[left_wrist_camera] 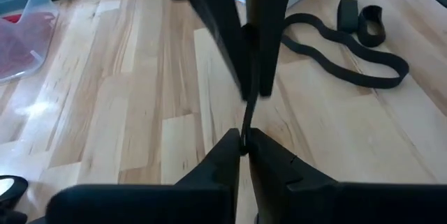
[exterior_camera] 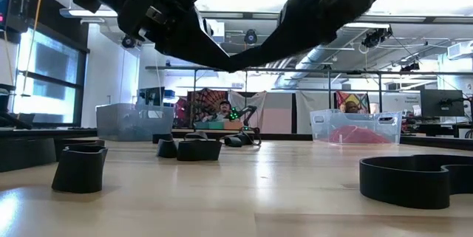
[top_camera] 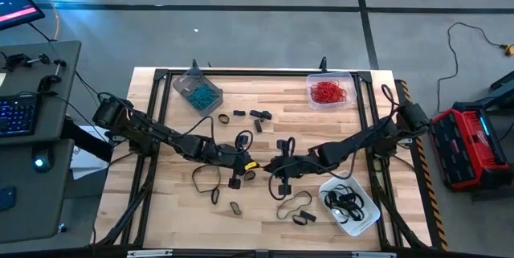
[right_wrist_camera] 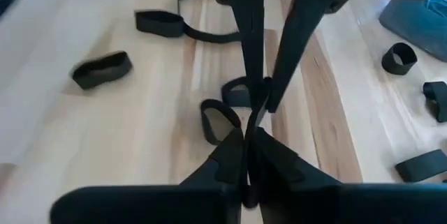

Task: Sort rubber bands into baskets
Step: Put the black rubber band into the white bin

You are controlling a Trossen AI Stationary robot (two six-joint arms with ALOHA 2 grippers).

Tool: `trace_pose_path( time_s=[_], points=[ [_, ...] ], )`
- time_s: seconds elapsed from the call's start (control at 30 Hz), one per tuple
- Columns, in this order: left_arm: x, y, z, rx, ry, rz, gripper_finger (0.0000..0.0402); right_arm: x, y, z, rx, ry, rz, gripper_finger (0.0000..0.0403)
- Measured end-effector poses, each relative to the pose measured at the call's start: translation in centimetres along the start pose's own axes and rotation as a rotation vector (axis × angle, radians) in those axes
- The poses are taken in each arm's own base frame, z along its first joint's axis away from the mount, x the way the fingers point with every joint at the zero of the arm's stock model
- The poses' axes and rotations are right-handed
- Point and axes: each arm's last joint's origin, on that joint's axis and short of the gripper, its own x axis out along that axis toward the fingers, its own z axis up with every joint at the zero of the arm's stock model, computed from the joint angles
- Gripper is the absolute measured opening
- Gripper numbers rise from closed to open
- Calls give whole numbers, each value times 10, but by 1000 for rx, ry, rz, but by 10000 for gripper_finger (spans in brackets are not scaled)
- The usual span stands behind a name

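Pale butcher-block planks [top_camera: 265,105] fill the high view, with three shallow clear plastic tubs on them: one holding teal-blue rubber bands [top_camera: 197,92], one holding red bands [top_camera: 328,92], and a whitish one holding thin black loops [top_camera: 350,202]. Loose black rubber bands [top_camera: 294,206] lie scattered about the middle, where the left gripper [top_camera: 250,164] and right gripper [top_camera: 270,165] meet tip to tip.

From table height, dark arms overhead and wide black bands [exterior_camera: 80,167] standing on the wood are made out; the red tub [exterior_camera: 355,128] is seen far off.

Through the left wrist, both pairs of fingers are pressed together on one thin black strand [left_wrist_camera: 248,116], apparently stretched between them.

Through the right wrist [right_wrist_camera: 246,137] the same double pinch is seen. For a clean handover, one grip should be released before the strand is carried to the whitish tub.
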Motion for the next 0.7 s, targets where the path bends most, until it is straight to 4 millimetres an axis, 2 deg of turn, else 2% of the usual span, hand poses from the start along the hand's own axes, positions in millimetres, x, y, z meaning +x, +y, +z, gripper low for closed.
trace_pose_path(
  time_s=[0.13, 0.33, 0.53, 0.7],
  points=[
    [0, 1, -1, 1, 13, 6, 45, -20, 7, 7, 25, -13, 30, 7],
    [0, 5, -5, -20, 72, 63, 88, -62, 23, 9, 111, 32, 84, 4],
    [-1, 11, 1, -29, 154, 100, 122, -109, 52, -12, 263, 208, 138, 2],
    [0, 20, 2, -44, 194, 121, 134, -142, 75, -38, 455, 383, 102, 1]
  ],
)
